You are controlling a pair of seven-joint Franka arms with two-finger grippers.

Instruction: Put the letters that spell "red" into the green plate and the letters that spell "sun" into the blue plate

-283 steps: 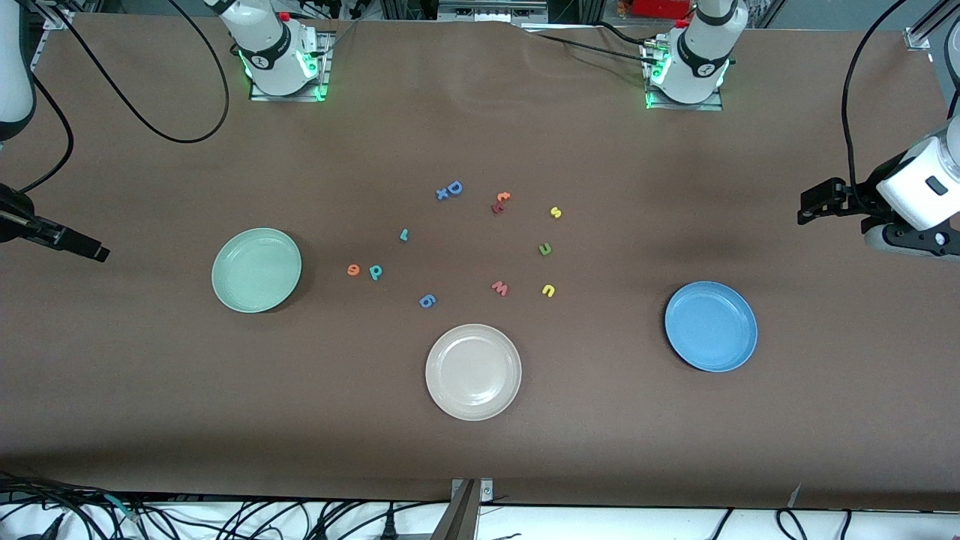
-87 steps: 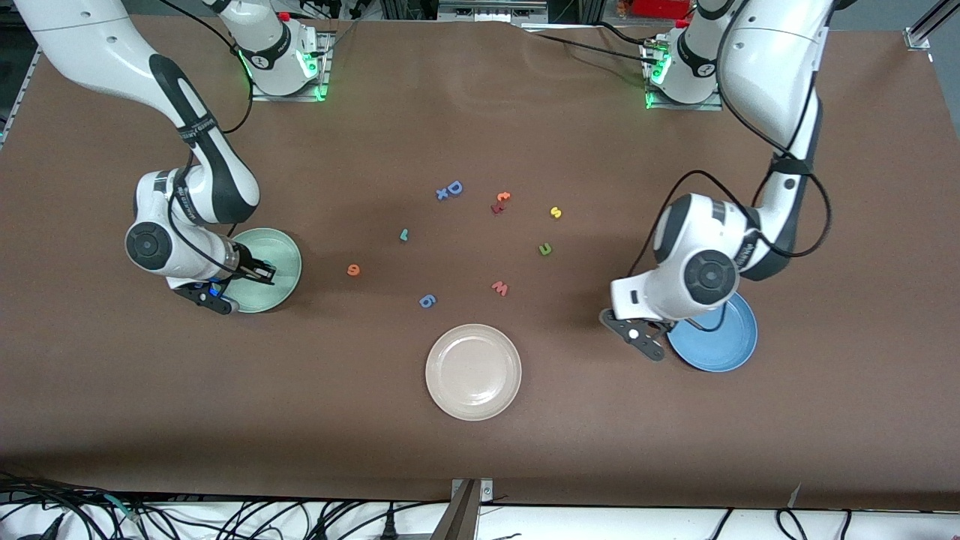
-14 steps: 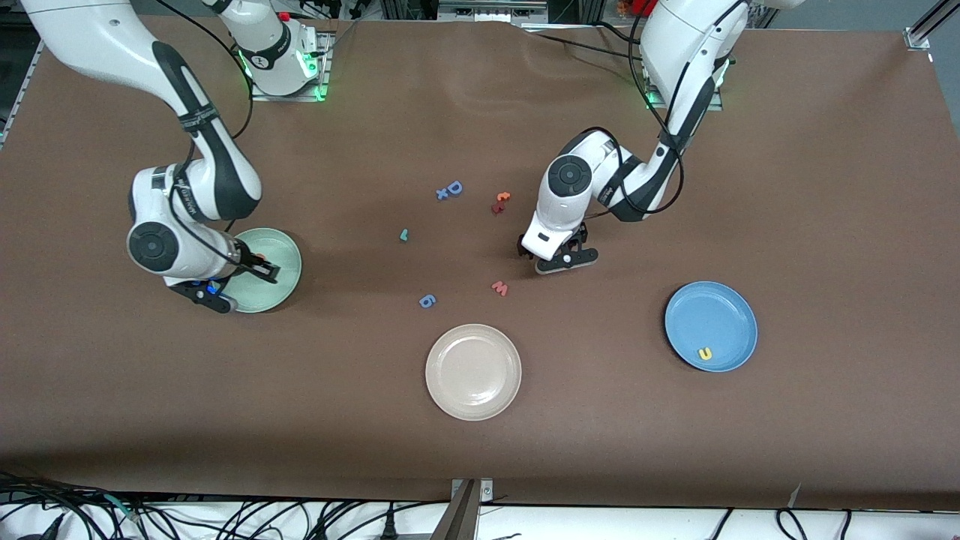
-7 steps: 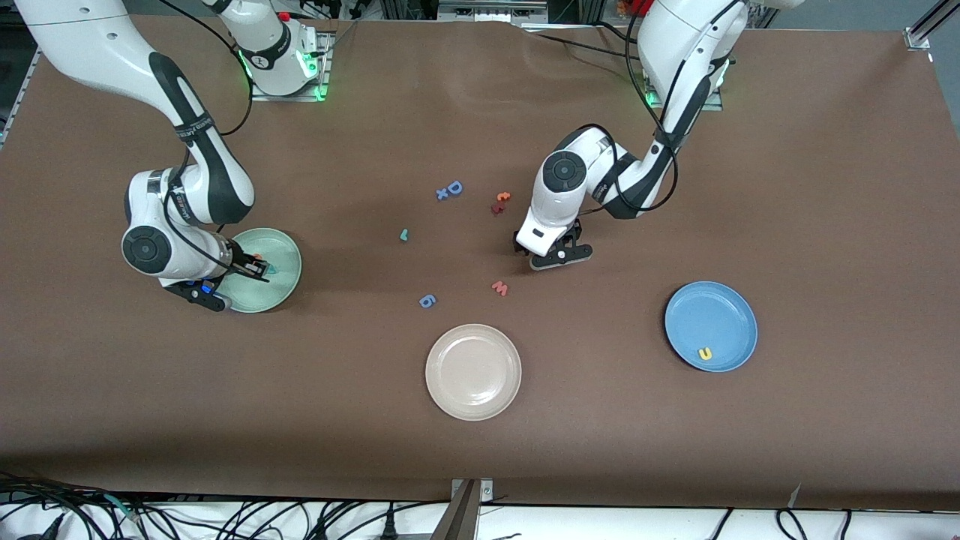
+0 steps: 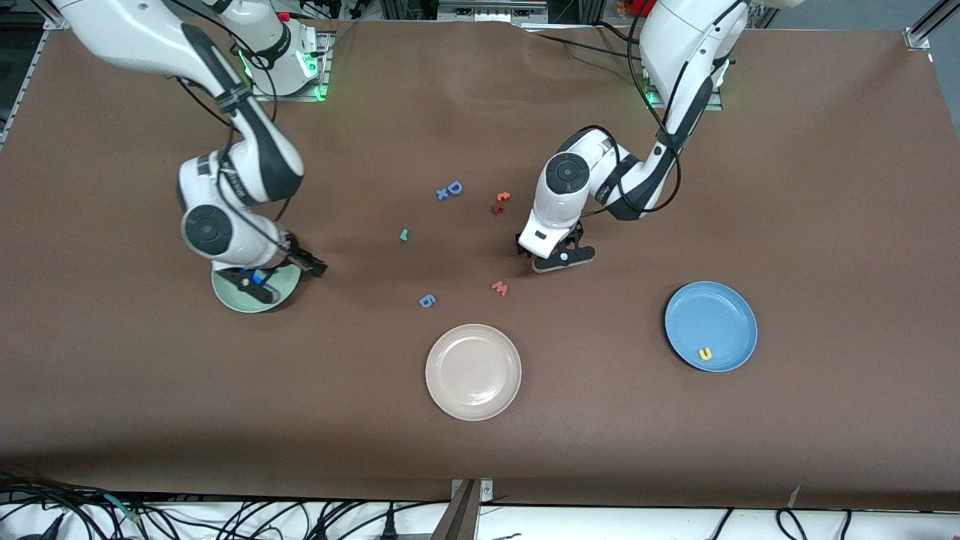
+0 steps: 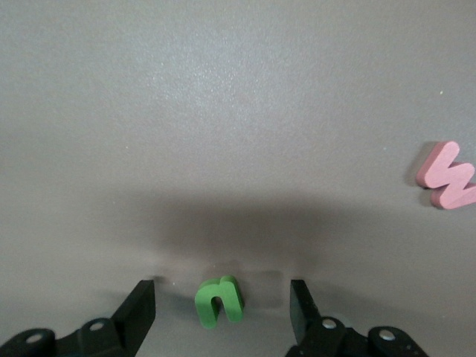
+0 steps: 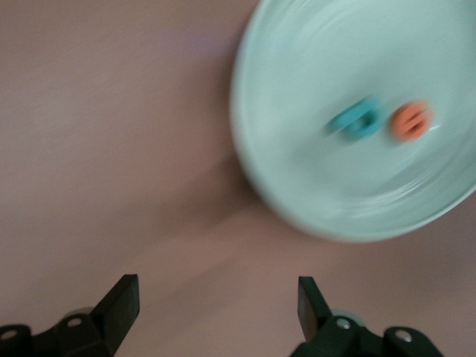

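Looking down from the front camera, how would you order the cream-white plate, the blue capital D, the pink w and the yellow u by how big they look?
1. cream-white plate, by far
2. blue capital D
3. pink w and yellow u: both tiny, too alike to rank.

Teal d (image 7: 359, 119) and orange e (image 7: 411, 121) lie flat, side by side, in the pale green plate (image 7: 297, 89). Teal r (image 5: 403, 235) sits on the bare tabletop. Green n (image 6: 219, 300) lies flat too (between open claw fingers). Yellow u (image 5: 705, 353) rests inside the blue plate (image 5: 731, 311).
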